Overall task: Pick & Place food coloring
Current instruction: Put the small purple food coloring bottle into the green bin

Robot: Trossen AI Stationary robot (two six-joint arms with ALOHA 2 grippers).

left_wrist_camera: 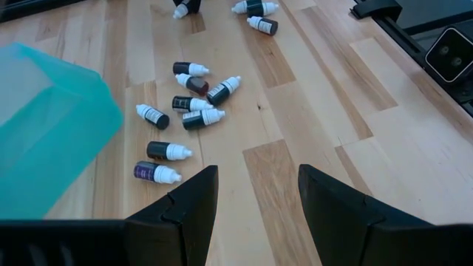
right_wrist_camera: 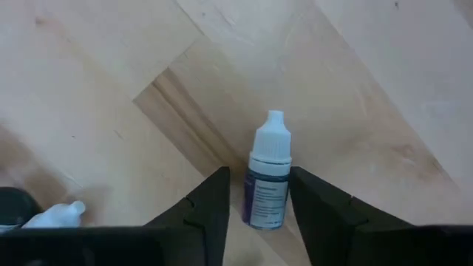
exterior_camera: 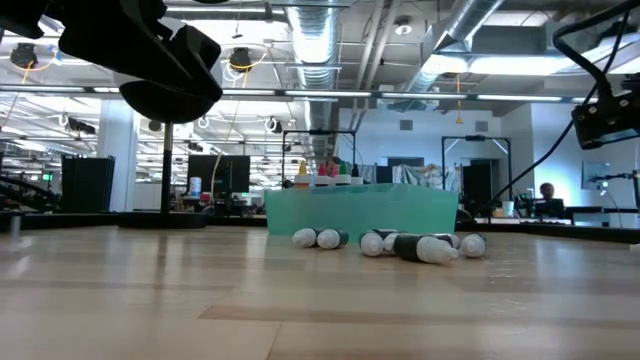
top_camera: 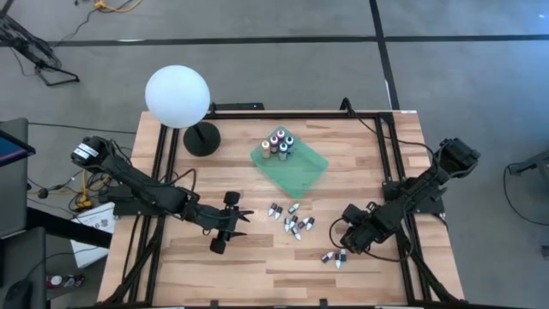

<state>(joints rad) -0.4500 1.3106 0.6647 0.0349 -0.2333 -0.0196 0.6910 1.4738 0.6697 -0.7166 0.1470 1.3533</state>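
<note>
Several tiny food coloring bottles (top_camera: 292, 221) with dark bodies and white caps lie on their sides in a cluster on the wooden table, also seen in the left wrist view (left_wrist_camera: 185, 111) and the low view (exterior_camera: 400, 244). Several more stand upright (top_camera: 279, 144) in the green tray (top_camera: 300, 172). Three bottles (top_camera: 334, 257) lie apart near the right gripper (top_camera: 341, 249). My right gripper (right_wrist_camera: 259, 174) is open, its fingers on either side of one lying purple-labelled bottle (right_wrist_camera: 267, 188); whether they touch it I cannot tell. My left gripper (left_wrist_camera: 255, 177) is open, left of the cluster (top_camera: 244, 215).
A white globe lamp (top_camera: 177, 96) on a black round base (top_camera: 202, 137) stands at the far left of the table. A black frame (top_camera: 390, 146) runs along the table's edges. Bare wood lies between the left gripper and the cluster, and along the near edge.
</note>
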